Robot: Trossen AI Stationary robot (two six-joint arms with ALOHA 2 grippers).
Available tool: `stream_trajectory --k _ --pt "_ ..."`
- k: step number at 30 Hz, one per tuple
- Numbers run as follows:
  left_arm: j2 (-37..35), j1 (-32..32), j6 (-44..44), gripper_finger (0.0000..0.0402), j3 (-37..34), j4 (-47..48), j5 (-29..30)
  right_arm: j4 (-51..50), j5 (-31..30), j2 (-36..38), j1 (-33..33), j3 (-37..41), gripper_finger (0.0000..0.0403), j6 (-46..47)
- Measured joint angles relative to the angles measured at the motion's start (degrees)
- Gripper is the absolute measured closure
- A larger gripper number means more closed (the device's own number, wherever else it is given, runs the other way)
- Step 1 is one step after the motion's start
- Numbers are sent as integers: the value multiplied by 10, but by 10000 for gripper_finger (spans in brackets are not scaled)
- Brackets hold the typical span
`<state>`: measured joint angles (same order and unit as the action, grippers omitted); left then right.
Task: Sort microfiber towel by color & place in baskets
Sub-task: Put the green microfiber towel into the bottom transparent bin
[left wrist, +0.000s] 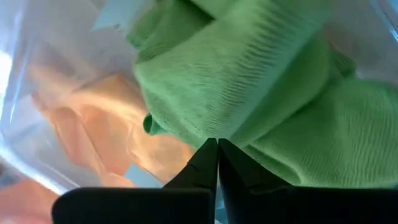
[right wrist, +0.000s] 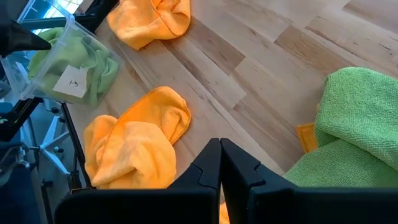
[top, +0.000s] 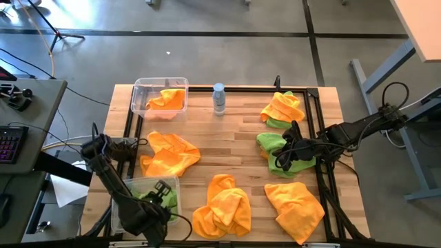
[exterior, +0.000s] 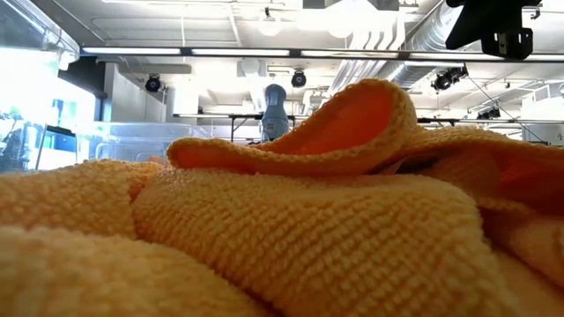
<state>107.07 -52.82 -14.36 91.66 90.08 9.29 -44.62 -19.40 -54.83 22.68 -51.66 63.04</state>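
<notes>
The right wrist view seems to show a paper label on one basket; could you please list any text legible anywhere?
Paper label on the basket holding green towels: a faint mark, too small to read.
Water bottle: label too small to read.
No other text is visible.

The left arm reaches along the table's left edge, its left gripper (left wrist: 217,152) pointing downward at the near-left corner with both fingers pressed together. The right arm stretches in from the right side, its right gripper (right wrist: 220,154) likewise closed, fingers touching.
</notes>
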Motion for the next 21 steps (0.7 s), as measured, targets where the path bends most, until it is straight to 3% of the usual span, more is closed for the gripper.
stream_trajectory --k 5,19,21 --pt "0 1 66 401 0 -18 -17 1 0 0 0 0 403 2" --pt "-2 -15 140 401 1 -170 -215 2 0 0 0 0 403 15" --pt "-2 -21 142 401 7 -167 -219 2 -2 0 0 0 403 15"
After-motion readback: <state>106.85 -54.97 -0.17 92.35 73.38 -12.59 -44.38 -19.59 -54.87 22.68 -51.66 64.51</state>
